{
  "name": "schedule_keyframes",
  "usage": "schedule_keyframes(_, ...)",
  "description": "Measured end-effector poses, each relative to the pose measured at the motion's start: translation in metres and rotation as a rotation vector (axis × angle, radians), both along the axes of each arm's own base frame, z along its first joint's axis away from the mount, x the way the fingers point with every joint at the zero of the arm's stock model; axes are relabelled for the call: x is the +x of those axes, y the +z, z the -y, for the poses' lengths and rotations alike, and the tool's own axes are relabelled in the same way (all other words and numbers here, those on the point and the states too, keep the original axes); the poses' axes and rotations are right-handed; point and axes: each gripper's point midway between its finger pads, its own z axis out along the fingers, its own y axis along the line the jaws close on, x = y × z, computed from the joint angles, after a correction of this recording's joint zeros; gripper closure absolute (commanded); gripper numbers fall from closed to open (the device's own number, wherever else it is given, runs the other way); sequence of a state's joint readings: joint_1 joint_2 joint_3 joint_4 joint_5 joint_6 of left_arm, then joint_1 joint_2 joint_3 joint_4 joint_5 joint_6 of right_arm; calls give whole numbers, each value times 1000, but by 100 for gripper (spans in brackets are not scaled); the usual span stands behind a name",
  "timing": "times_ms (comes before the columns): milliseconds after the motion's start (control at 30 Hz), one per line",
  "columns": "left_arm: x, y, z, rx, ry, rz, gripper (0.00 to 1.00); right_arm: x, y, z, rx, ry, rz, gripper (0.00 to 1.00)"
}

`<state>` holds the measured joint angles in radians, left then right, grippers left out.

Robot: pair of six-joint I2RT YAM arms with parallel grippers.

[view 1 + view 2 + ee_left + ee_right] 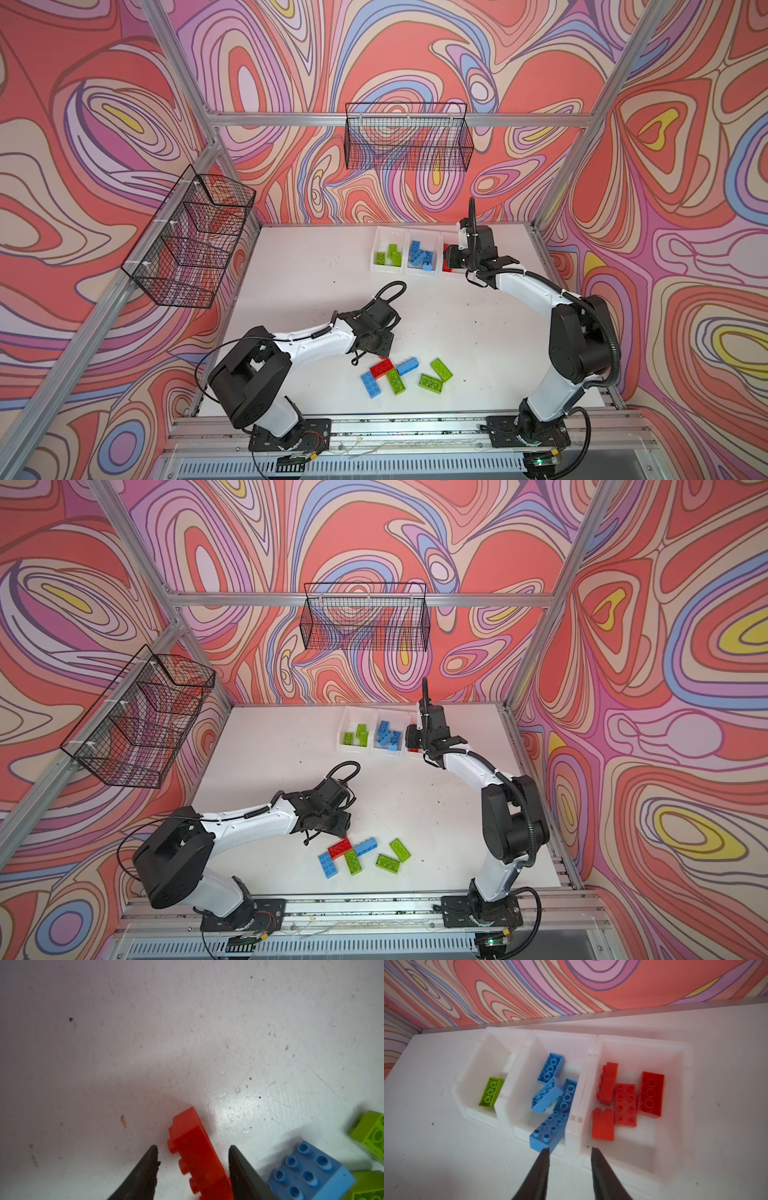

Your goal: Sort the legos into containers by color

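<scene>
My left gripper (192, 1146) is low over the table with its open jaws either side of a red lego (193, 1159) that lies on its side. One finger touches it, and a gap shows at the studs. In both top views the left gripper (384, 355) is at the loose pile: a red lego (381, 368), two blue (407, 366) and three green (441, 369). My right gripper (570, 1148) hangs open and empty over the near rim of the containers (591, 1051). The left bin holds green legos (491, 1092), the middle bin blue (548, 1097), the right bin red (626, 1104).
The bins (376, 245) sit at the table's far edge by the back wall; the right arm (523, 286) hides most of the red bin. Black wire baskets hang on the left wall (187, 241) and the back wall (409, 141). Another blue lego (307, 1174) lies beside my left gripper's finger.
</scene>
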<state>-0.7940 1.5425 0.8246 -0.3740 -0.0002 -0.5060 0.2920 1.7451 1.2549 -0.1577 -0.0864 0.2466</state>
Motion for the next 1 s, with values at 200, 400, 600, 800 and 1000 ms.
schedule_keyframes(200,2,-4,2,11,-5,-7,57,-8,-33,-41,33,144,-116,71)
schedule_keyframes(400,7,1,5,6,-12,8,65,-17,-67,-61,52,196,-222,71)
schedule_keyframes(600,9,1,3,8,-11,11,75,-11,-67,-68,76,198,-232,71)
schedule_keyframes(800,11,1,2,9,-12,14,81,3,-64,-72,80,184,-224,70)
schedule_keyframes(1000,12,1,0,10,-13,16,85,29,-59,-73,46,157,-194,70)
